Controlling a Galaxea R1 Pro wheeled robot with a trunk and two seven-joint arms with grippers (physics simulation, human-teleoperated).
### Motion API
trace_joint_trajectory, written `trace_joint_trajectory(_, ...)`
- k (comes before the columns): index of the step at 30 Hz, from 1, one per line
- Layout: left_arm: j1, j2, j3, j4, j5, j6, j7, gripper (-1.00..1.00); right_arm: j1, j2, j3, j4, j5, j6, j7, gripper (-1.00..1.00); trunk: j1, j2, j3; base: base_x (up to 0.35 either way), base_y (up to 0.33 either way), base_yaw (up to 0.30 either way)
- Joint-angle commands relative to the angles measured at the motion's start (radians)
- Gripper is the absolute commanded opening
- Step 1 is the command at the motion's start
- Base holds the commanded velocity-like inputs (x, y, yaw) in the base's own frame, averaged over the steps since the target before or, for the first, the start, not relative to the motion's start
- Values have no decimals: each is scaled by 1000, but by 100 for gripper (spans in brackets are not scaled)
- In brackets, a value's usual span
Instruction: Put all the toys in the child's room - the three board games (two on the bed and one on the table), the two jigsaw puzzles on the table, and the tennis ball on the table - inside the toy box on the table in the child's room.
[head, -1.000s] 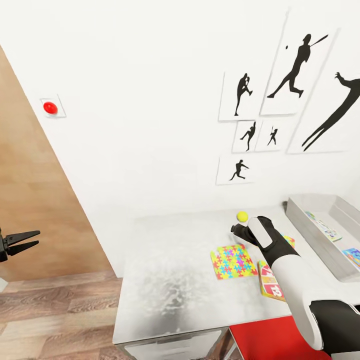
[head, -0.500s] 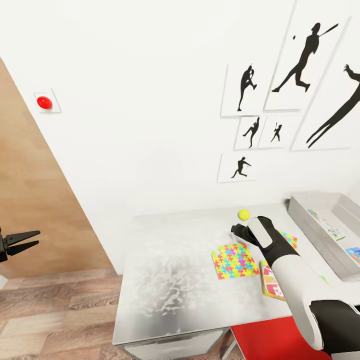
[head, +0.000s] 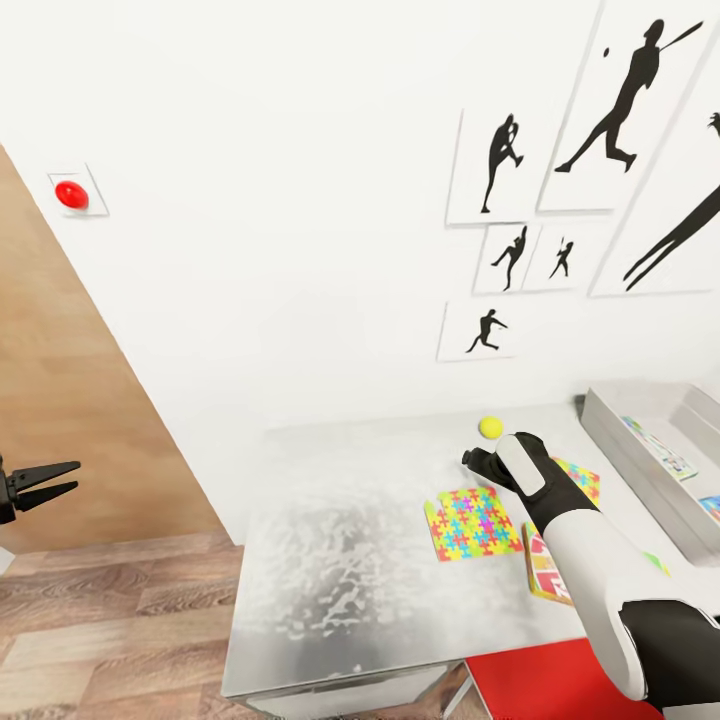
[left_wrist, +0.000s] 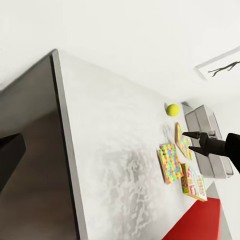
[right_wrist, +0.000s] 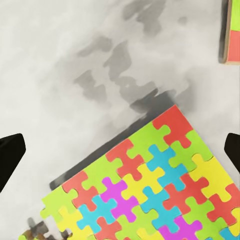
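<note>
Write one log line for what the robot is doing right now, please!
right gripper: open, above jigsaw puzzle | left gripper: open, off table | tennis ball: on table | toy box: holds board games

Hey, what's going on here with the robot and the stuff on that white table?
The robot is tidying toys into the toy box, which already holds two game boxes. Its right gripper hangs open over a jigsaw puzzle on the table, holding nothing. The tennis ball, a second puzzle and a red game box lie on the table. The left gripper is open, off to the side.
</note>
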Motion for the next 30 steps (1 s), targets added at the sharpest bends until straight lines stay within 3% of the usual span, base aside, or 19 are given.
trace_joint_trajectory(1,-1,-1,2,-1,-8,10,-7,100,-1,-2,7,-1,-10,1,-10,100,1,-2,-4,3,0,0)
trace_joint_trajectory(30,-1,-6,2,-1,-8,10,-7,100,0,-3,11,0,-10,-1,-10,100,1,-2,-52,0,0,0)
